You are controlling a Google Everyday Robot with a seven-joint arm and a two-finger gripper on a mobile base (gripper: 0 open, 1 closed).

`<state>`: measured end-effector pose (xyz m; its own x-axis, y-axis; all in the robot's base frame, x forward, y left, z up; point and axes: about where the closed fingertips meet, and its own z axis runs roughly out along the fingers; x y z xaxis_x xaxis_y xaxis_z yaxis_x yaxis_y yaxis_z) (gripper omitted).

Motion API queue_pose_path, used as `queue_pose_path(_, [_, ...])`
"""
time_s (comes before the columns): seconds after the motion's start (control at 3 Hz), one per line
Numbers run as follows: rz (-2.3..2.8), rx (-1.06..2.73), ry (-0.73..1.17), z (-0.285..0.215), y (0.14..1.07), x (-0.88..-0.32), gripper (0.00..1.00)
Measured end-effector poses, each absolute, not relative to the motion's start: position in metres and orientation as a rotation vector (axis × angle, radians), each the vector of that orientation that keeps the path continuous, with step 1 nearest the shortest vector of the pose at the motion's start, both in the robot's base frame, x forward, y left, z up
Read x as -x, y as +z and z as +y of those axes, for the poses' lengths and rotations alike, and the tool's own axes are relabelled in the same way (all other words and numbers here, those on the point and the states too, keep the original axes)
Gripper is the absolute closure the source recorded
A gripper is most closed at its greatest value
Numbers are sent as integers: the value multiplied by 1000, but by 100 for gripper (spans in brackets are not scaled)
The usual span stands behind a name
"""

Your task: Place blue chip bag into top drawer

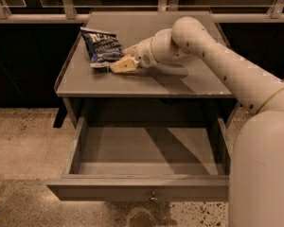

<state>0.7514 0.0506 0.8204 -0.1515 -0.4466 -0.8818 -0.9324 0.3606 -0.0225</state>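
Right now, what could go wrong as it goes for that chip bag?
The gripper sits at the near right corner of the blue chip bag, so its grip on just that corner might not hold. The bag lies near the left edge of the cabinet top and could slide off, missing the open top drawer below.

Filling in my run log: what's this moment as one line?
claw: at blue chip bag | bag: lying on cabinet top, not yet stowed | top drawer: open
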Motion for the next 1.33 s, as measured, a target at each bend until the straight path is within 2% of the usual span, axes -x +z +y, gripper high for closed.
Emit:
queue_pose_path(0.67, [1757, 1222, 706, 51, 825, -751, 100])
queue_pose_path(1.0, [1814, 1140, 667, 16, 857, -724, 100])
queue_pose_path(1.33, [1924, 1111, 640, -11, 880, -652, 100])
